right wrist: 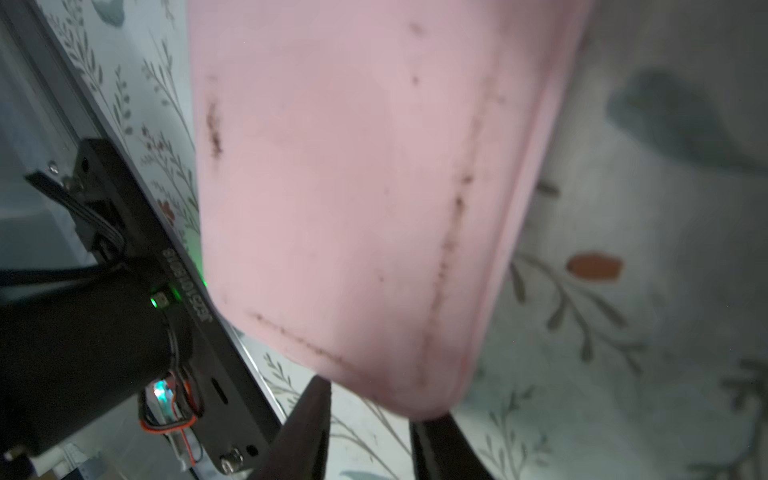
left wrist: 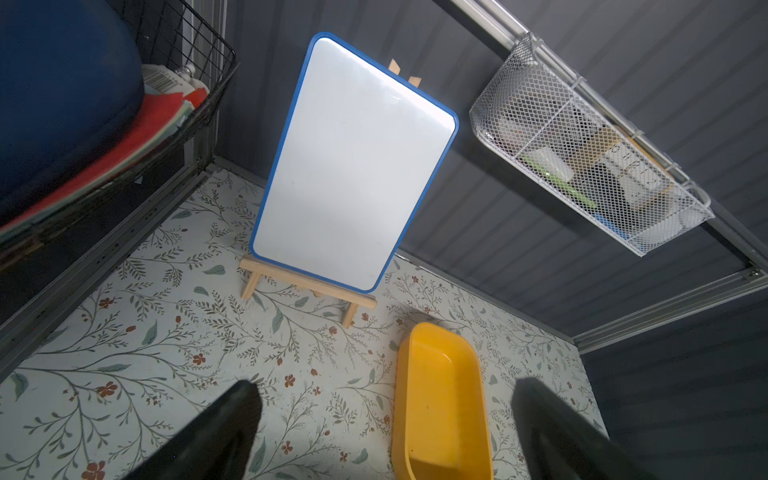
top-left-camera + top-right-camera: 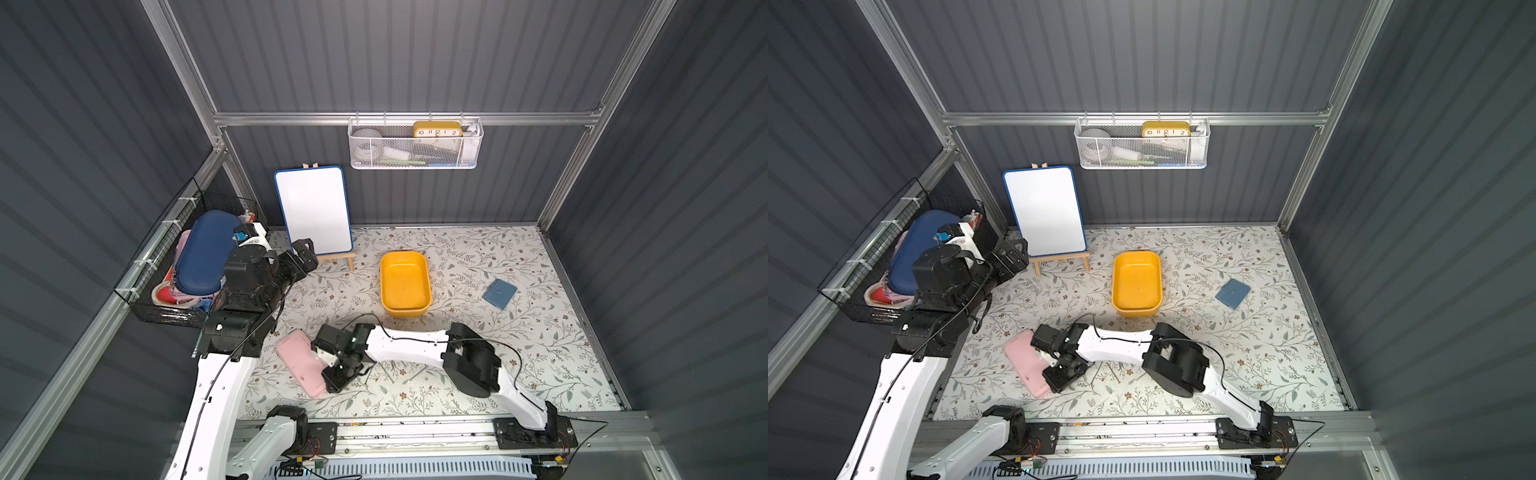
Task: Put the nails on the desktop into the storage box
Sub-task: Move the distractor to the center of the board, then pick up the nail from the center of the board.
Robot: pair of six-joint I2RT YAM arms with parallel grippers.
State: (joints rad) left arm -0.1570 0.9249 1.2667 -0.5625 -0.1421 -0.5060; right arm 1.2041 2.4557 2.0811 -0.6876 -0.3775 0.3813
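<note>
The yellow-orange storage box (image 3: 405, 311) (image 3: 1136, 309) stands lidless on the leafy-patterned desktop (image 3: 519, 357), and nothing shows inside it. A few thin dark nails (image 3: 418, 370) (image 3: 1114, 374) lie on the desktop under my right forearm. My right gripper (image 3: 332, 385) (image 3: 1055, 386) points down at the near corner of the flat pink case (image 3: 297, 359) (image 1: 353, 187). Its jaws are partly open with the case's edge at their tips. My left gripper (image 3: 305, 249) (image 2: 386, 384) hovers wide open at the back left, facing the box (image 2: 440, 399), holding nothing.
A whiteboard on a wooden easel (image 3: 313, 210) stands at the back left. A flat blue square (image 3: 500, 294) lies to the right of the box. A black wire basket (image 3: 183, 270) hangs on the left wall. A white mesh basket (image 3: 415, 147) hangs on the back wall.
</note>
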